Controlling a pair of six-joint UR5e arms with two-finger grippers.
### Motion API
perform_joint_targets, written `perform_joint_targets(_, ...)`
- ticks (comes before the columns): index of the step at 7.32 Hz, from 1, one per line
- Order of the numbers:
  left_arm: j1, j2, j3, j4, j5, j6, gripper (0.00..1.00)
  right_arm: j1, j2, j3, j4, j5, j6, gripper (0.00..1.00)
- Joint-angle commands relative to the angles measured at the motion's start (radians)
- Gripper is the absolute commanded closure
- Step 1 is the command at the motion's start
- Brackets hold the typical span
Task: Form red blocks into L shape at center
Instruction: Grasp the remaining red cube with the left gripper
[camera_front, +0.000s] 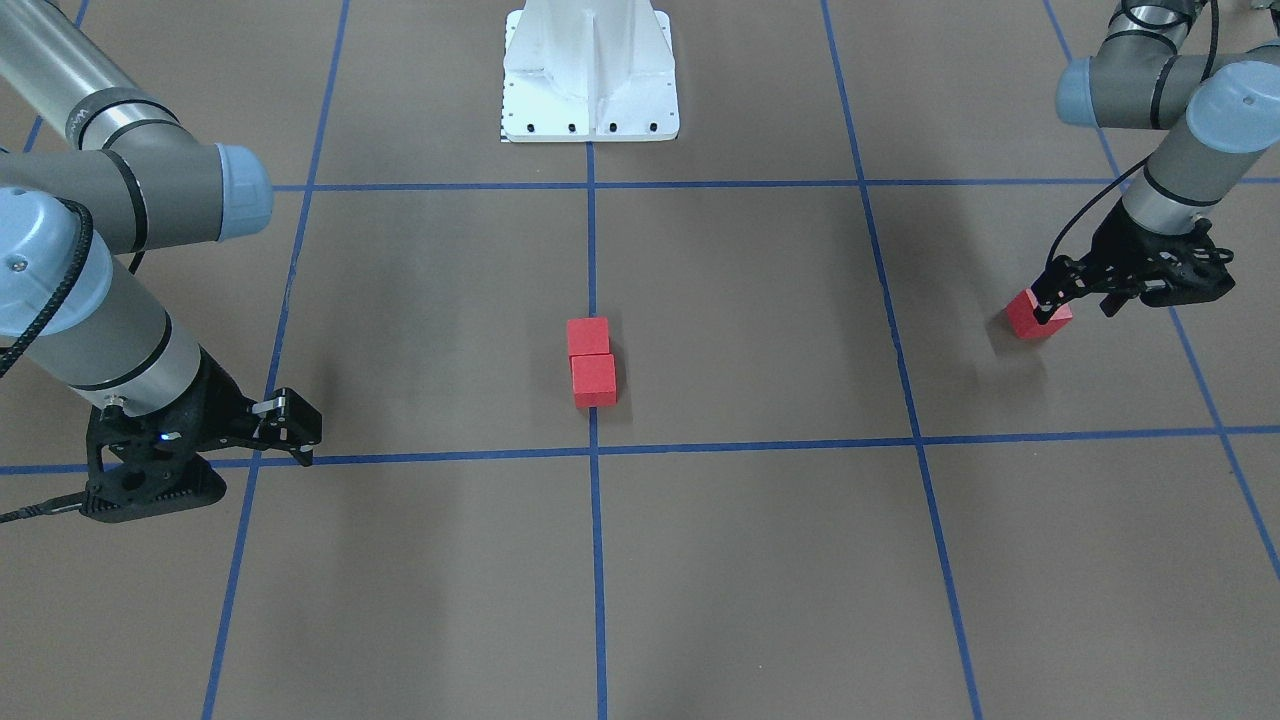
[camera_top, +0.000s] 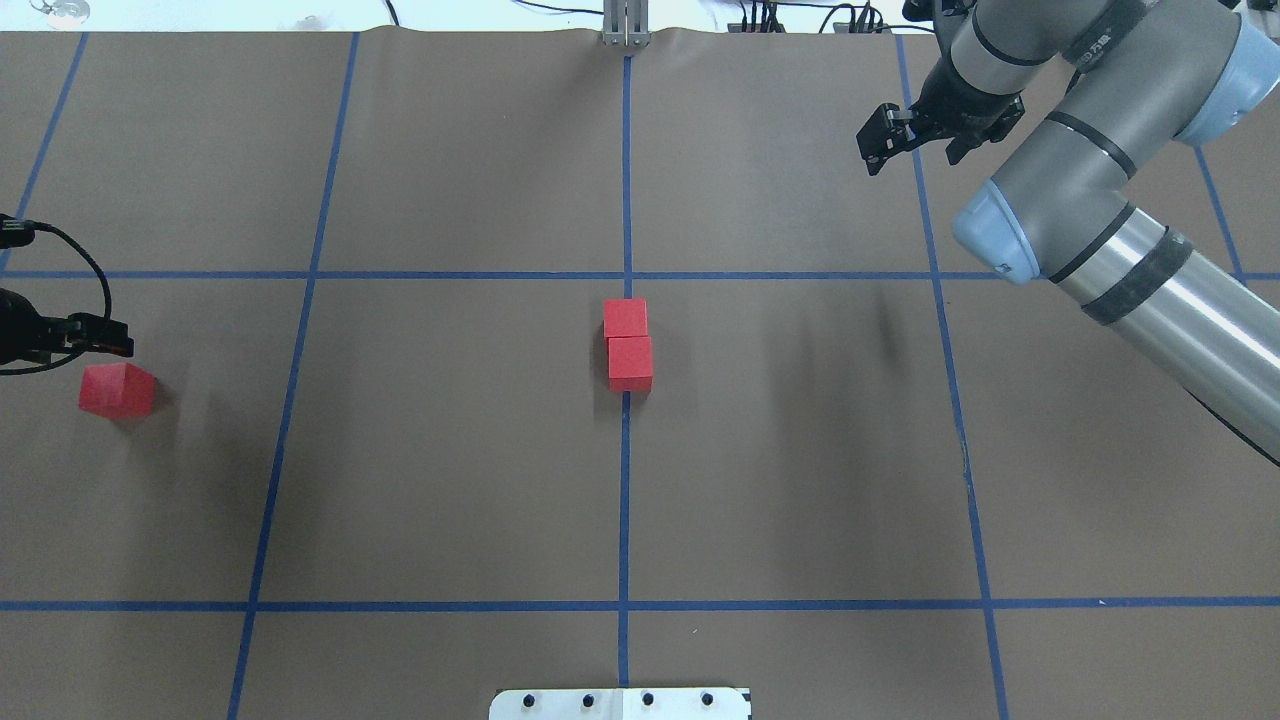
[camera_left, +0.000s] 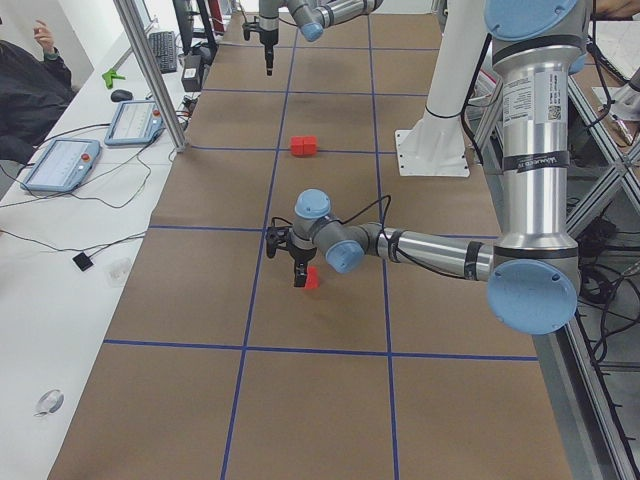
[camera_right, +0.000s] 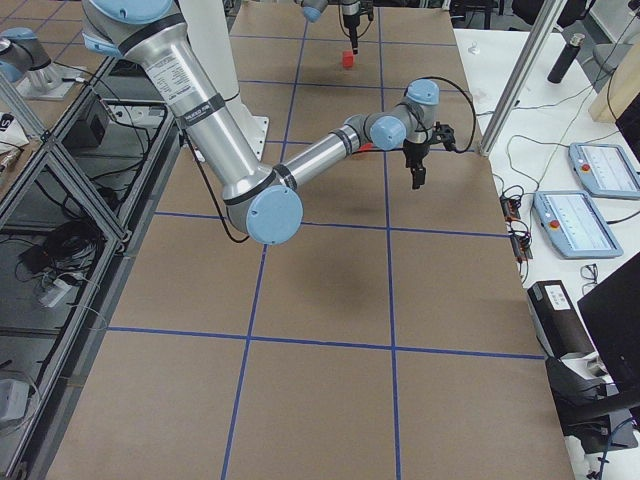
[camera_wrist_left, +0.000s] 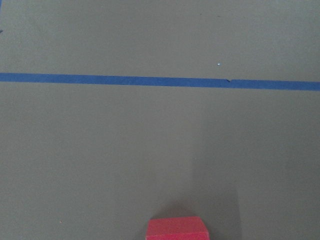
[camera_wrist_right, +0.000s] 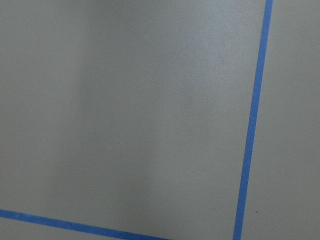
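We've got 2 red blocks (camera_top: 628, 345) touching in line at center (camera_top: 570, 400). 3rd block (camera_top: 117, 390) sits well off by left gripper (camera_front: 1043, 300), grip state we can't tell. Right gripper (camera_top: 878, 150) looks open, empty. Corner piece still to go.

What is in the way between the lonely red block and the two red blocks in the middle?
Nothing that shows. Between the lone red block and the pair of red blocks in the middle there is only bare brown surface, crossed by one flat blue tape line.
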Motion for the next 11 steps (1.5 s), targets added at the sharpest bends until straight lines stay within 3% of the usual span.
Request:
perform_joint_targets(1, 0.002, -0.005, 0.01, 0.001, 0.0, -0.001, 0.0, 0.015, -0.005, -0.001, 0.001, 0.015, -0.008, 0.01)
perform_joint_targets(8, 0.062, -0.02, 0.061, -0.005, 0.0, -0.001, 0.02, 0.026, 0.0, 0.001, 0.002, 0.025, -0.007, 0.01)
perform_joint_targets(9, 0.062, -0.023, 0.058, -0.005, -0.001, -0.001, 0.16, 0.026, 0.0, -0.001, 0.002, 0.024, -0.007, 0.01)
perform_joint_targets(11, 0.062, -0.025, 0.055, -0.004, -0.004, 0.001, 0.63, 0.026, -0.002, -0.001, 0.002, 0.024, -0.007, 0.01)
